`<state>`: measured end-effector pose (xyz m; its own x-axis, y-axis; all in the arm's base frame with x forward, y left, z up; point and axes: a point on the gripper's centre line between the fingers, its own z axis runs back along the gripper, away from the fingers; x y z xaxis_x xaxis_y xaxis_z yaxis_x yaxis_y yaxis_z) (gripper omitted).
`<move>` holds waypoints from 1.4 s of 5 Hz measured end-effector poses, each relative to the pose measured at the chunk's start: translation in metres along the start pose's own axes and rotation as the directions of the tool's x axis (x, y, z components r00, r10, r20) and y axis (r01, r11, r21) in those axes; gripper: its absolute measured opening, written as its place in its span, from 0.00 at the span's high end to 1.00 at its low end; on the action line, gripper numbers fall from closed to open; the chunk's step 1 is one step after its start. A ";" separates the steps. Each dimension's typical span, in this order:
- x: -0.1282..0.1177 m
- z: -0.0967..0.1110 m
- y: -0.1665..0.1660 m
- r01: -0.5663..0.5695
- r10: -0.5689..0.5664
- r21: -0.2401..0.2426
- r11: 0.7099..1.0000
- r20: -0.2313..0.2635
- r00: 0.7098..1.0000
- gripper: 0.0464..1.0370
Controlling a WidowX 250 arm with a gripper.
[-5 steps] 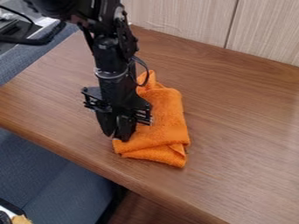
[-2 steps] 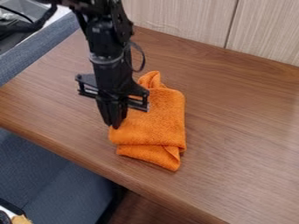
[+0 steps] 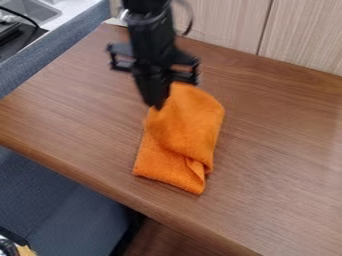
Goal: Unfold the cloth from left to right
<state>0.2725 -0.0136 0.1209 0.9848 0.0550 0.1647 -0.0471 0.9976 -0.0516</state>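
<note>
The gripper [image 3: 157, 106] hangs over the upper left part of the orange cloth [image 3: 184, 127], its two fingertips together and shut on the cloth's edge. From there the cloth is drawn up, its upper part raised and bulging toward the right. Its lower part lies flat on the wooden table [image 3: 280, 150], with a folded corner at the lower right. The cloth's far end is partly hidden behind the gripper.
A pale wood-grain wall [image 3: 227, 22] stands along the table's back edge. Blue-grey upholstery [image 3: 47, 200] lies beyond the front left edge. At the upper left are a sink [image 3: 30, 10] and a black object with a cable.
The gripper has moved up and slightly right, away from the table's front edge. It has lifted the cloth's upper layer with it, and the lower part is more exposed.
</note>
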 end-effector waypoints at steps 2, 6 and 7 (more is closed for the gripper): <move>0.020 0.009 -0.088 0.095 -0.091 -0.055 0.994 0.068 0.994 0.99; 0.020 -0.078 -0.148 0.007 -0.007 0.009 1.000 0.008 1.000 0.83; 0.020 -0.078 -0.145 0.004 -0.004 0.034 0.999 0.017 1.000 0.58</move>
<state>0.3125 -0.1603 0.0549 0.9821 0.0513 0.1812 -0.0489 0.9986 -0.0174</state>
